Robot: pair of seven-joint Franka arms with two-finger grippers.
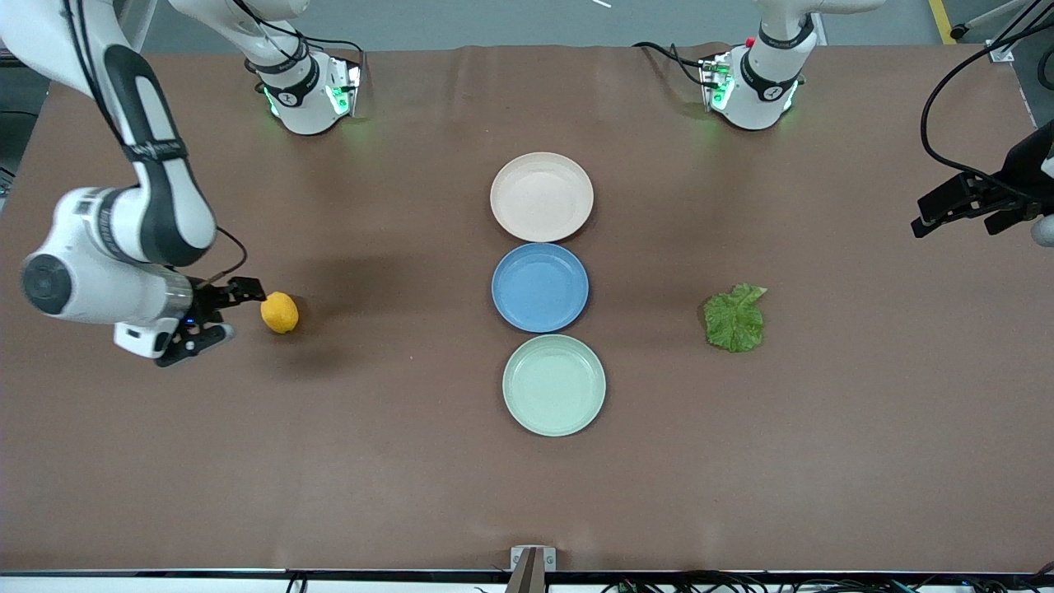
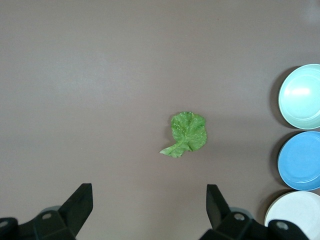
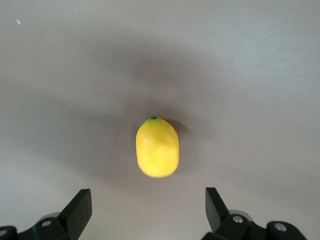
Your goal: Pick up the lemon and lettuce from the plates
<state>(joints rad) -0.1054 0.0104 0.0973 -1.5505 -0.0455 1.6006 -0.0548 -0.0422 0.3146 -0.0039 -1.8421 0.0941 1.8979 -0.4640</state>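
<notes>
The lemon (image 1: 280,312) lies on the bare table toward the right arm's end, off any plate. My right gripper (image 1: 240,311) is open and empty, well above the table near the lemon, apart from it. In the right wrist view the lemon (image 3: 157,147) lies just ahead of the open right gripper (image 3: 148,207). The lettuce (image 1: 735,318) lies flat on the table toward the left arm's end. My left gripper (image 1: 955,217) is open and empty, up over that end of the table, away from the leaf. The left wrist view shows the lettuce (image 2: 185,134) ahead of the open left gripper (image 2: 149,205).
Three empty plates stand in a row down the table's middle: the beige-pink plate (image 1: 542,197) farthest from the front camera, the blue plate (image 1: 540,287) between, the mint green plate (image 1: 554,385) nearest. They also show in the left wrist view: mint (image 2: 302,96), blue (image 2: 301,161), beige-pink (image 2: 295,215).
</notes>
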